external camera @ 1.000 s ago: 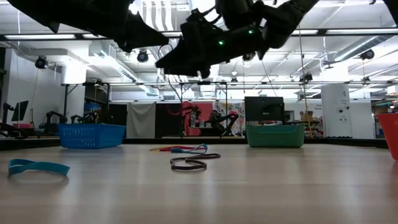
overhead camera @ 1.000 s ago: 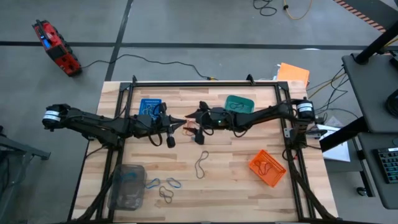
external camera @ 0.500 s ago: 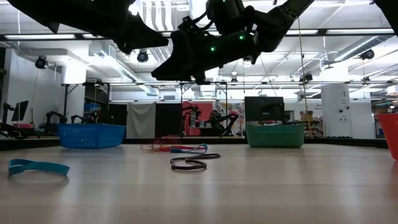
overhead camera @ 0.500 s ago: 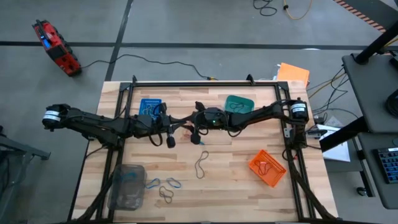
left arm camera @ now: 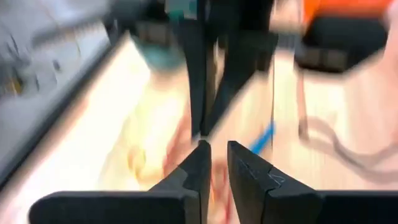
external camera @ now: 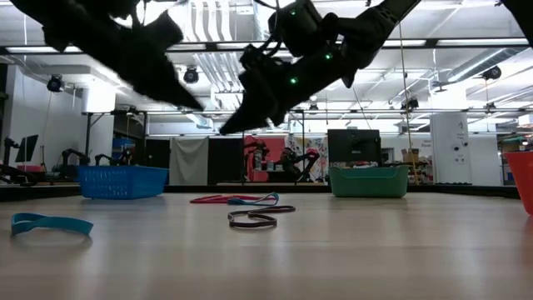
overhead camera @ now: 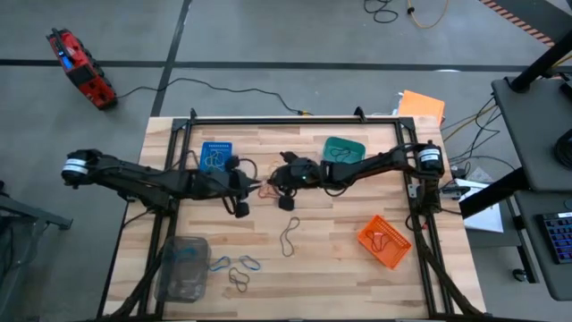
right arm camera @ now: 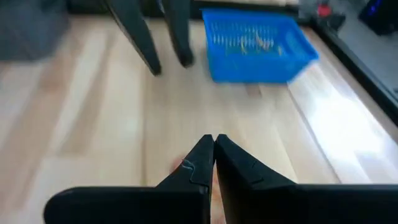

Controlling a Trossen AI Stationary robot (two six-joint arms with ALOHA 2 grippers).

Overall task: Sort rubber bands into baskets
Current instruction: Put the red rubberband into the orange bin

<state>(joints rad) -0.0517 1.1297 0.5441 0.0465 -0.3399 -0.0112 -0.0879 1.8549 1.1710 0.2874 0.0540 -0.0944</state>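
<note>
Pale planked wooden table (overhead camera: 340, 250) bears perforated blue basket (overhead camera: 214, 154) and thin looped bands (overhead camera: 290, 236).

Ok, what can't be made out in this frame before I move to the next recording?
- Whether the right gripper holds a band: its shut fingers hide any pinch in the right wrist view, and it is too small from above.
- Left wrist view: motion blur smears everything past the left gripper.
- Orange basket: cut off by the low view's edge.
- Contents of the clear basket: too small in the high view.
</note>
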